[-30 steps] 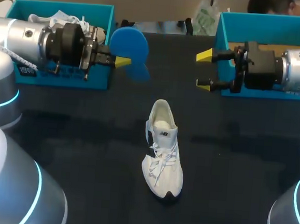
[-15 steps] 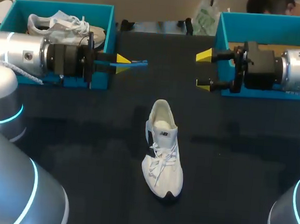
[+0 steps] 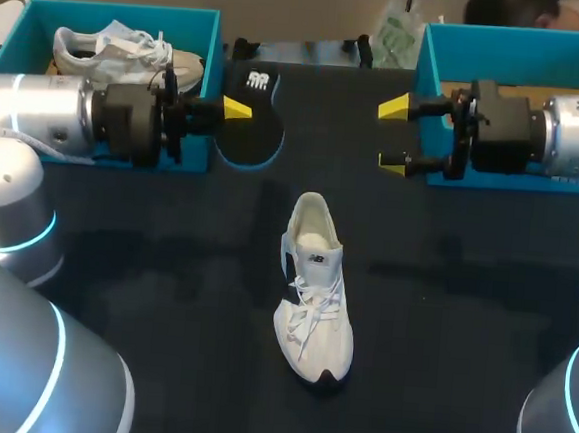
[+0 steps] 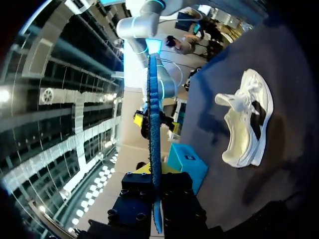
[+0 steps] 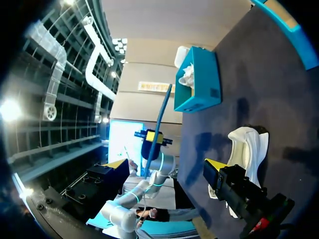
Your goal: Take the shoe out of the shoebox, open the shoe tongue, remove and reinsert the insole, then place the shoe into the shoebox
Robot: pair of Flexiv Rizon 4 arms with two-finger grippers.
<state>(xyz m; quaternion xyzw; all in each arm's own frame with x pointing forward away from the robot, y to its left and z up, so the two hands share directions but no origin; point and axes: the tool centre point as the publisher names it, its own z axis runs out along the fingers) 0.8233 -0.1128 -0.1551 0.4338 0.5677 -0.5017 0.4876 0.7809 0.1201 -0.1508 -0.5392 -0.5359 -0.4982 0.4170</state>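
At mid-table the white shoe (image 3: pixel 314 289) is set upright, toe toward the robot, with bare table (image 3: pixel 462 320) on every side. The insole (image 3: pixel 252 123) is clamped in the left gripper (image 3: pixel 236 111), only one yellow tip being seen, beside the left shoebox (image 3: pixel 114 153). The right gripper (image 3: pixel 393 136) is held wide apart and empty.

The left gripper (image 3: pixel 234 110), held level, pinches the insole (image 3: pixel 252 125) between its fingers. The right gripper (image 3: pixel 396 136), also level, has its fingers spread apart.
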